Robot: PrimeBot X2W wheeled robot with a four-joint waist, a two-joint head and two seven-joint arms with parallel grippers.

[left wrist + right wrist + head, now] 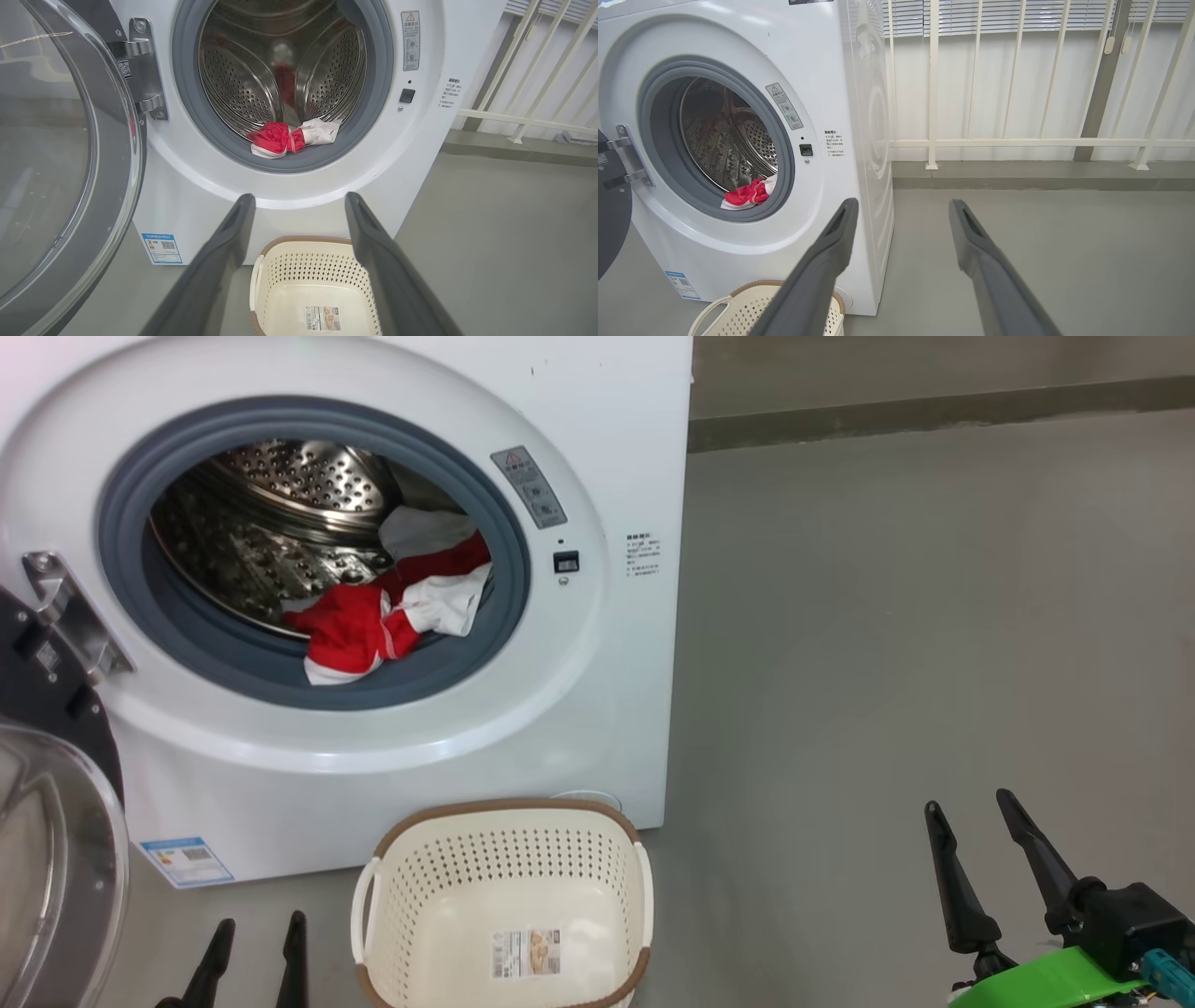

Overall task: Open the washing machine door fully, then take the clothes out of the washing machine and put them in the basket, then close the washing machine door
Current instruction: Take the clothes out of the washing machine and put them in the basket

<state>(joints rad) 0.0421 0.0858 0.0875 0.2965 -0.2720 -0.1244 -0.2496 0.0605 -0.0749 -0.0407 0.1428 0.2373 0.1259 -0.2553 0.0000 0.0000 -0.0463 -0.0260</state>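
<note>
From the head: noted clothes (387, 616) heaped low at the front of the drum (280, 485), partly draped on the grey ring (512, 616) of the washing machine (597, 709); door (56, 859) swung open at lower left. Judged soft, light and limp, likely to trail and snag on the ring; best pinched at the thick red bunch, not a loose white edge. Found basket (509, 807) on the floor (887, 616) just before the machine, holding nothing but a sticker (526, 952). Logged left gripper (262, 922) just beside it and right gripper (967, 801) well apart to the right, both spread wide, carrying nothing. From the left wrist: confirmed wide fingers framing the basket below, clothes beyond at the drum's front lip. From the right wrist: saw the same red bunch at the ring, fingers wide above the floor beside the machine.
</note>
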